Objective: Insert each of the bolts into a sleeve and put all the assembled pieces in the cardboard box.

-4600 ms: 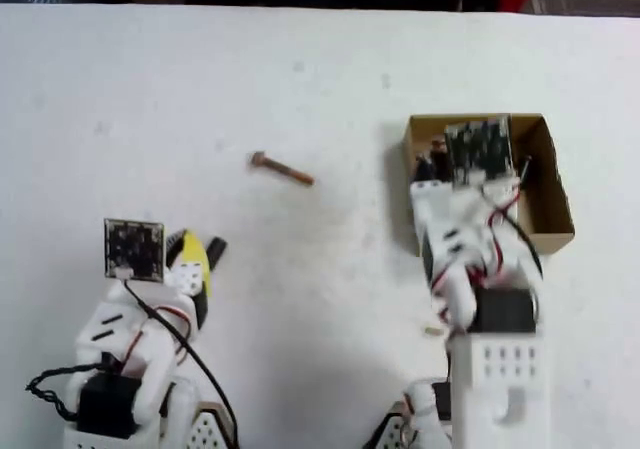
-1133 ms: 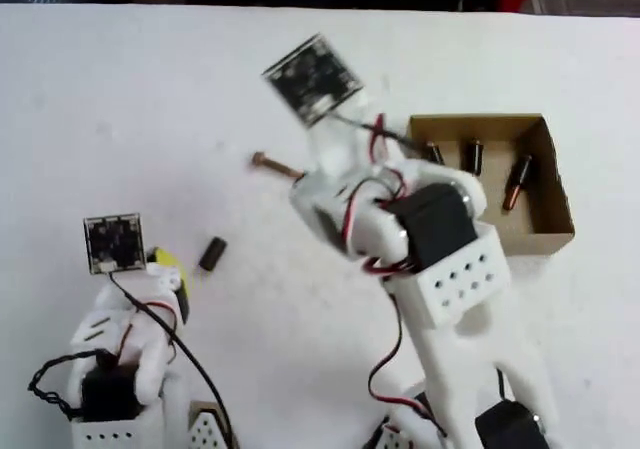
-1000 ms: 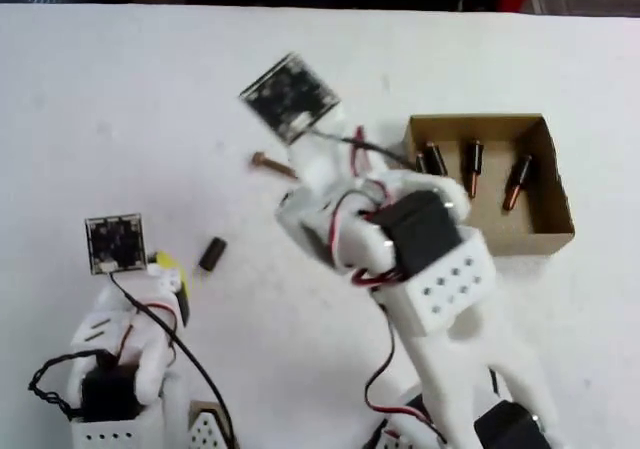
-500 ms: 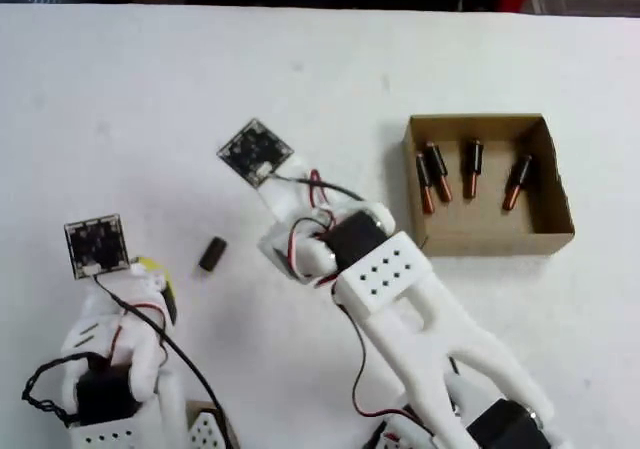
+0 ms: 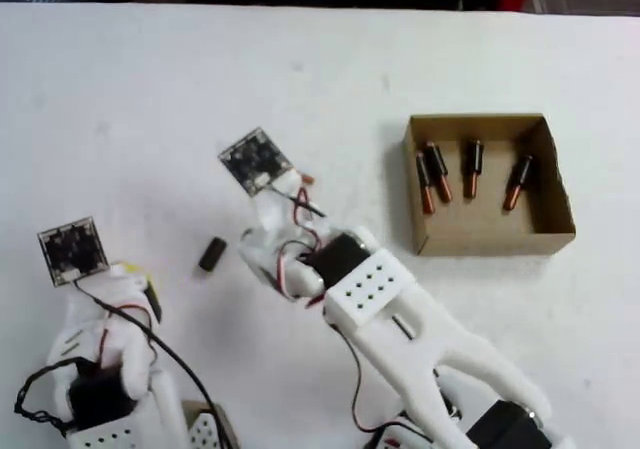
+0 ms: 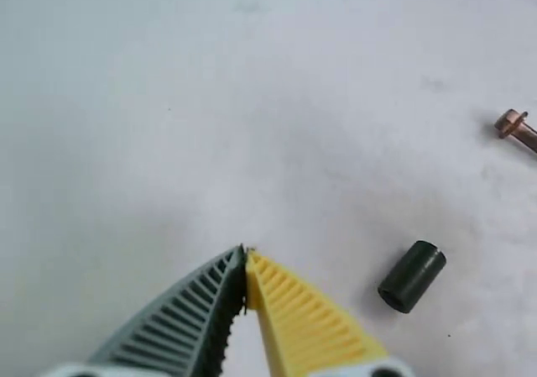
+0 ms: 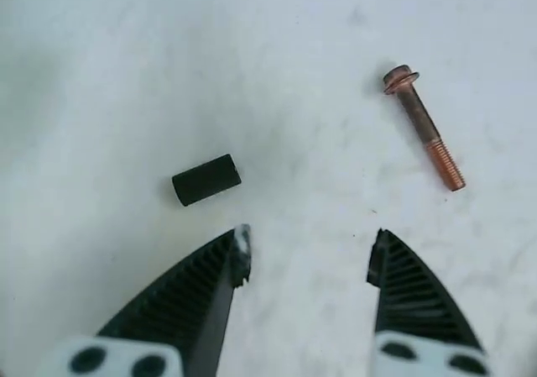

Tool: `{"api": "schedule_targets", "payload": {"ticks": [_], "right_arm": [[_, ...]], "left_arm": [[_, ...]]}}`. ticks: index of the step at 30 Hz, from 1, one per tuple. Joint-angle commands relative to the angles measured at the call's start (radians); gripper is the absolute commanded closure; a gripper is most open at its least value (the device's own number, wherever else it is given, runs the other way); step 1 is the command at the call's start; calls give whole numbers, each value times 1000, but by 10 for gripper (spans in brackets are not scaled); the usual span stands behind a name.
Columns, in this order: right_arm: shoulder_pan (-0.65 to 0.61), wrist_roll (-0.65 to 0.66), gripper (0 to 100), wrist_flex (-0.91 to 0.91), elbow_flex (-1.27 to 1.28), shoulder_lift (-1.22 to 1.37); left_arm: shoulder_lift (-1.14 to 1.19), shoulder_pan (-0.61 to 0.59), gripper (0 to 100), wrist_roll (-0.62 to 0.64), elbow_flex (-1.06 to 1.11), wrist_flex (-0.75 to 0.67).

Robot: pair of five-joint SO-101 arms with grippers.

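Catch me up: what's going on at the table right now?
Four assembled pieces lie in the cardboard box. One bolt and one black sleeve lie loose and apart on the table. The right gripper hangs open above the table close to both, holding nothing. The left gripper is shut and empty, a little off from the sleeve.

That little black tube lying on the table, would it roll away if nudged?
Probably: the black sleeve is a short cylinder on its side on the flat table, so a sideways nudge may roll it. It looks rigid, unlikely to squash.
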Motion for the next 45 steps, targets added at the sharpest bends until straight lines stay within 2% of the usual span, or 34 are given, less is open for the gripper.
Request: {"api": "schedule_targets", "payload": {"ticks": [1,4,8,11,19,39,45], "right_arm": [[-7,-11,786,-53,12,-19],[-8,9,786,-136,72,-19],[-8,213,786,-240,176,-21],[-8,316,786,-335,275,-21],[-8,468,786,-521,399,-22],[-85,468,786,-535,405,-22],[-81,468,786,-532,407,-22]], "left_arm": [[-7,-35,977,-9,-55,-2],[-7,-41,977,-9,-55,3],[-8,-41,977,-9,-52,5],[-8,-41,977,-9,-51,0],[-8,-41,977,-11,-49,-2],[-8,-44,977,-11,-51,5],[-8,-94,977,-11,-49,-2]]}}
